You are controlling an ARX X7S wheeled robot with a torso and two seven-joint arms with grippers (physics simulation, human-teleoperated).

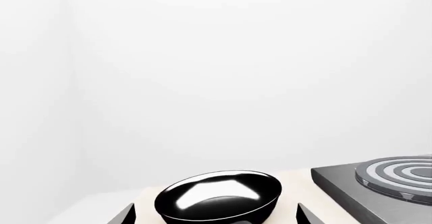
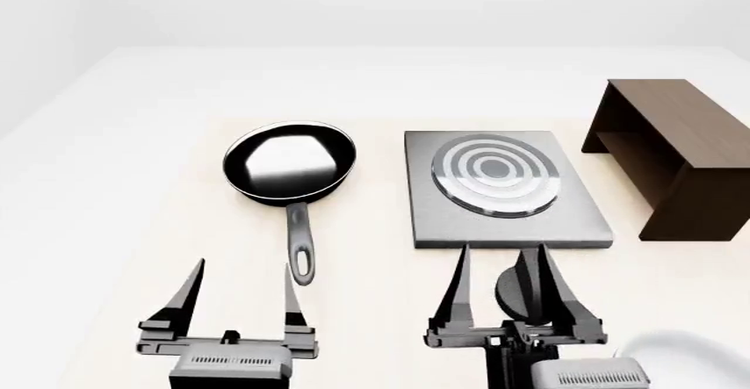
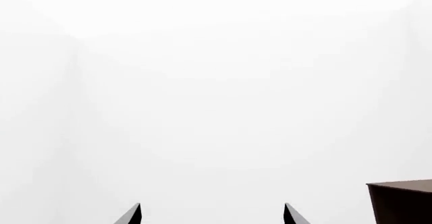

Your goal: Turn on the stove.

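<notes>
Stove (image 2: 507, 189) just ahead of right gripper (image 2: 503, 259), fingers apart; knob (image 2: 517, 291) btwn them.

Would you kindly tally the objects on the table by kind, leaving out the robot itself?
Frying pan: 1
Stove, with its black knob: 1
Wooden shelf: 1
White bowl: 1
Total: 4

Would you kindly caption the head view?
Both open grippers hover before black frying pan and grey square hotplate stove.

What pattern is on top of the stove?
Concentric light and dark rings on the stove, clearest in head view.
</notes>
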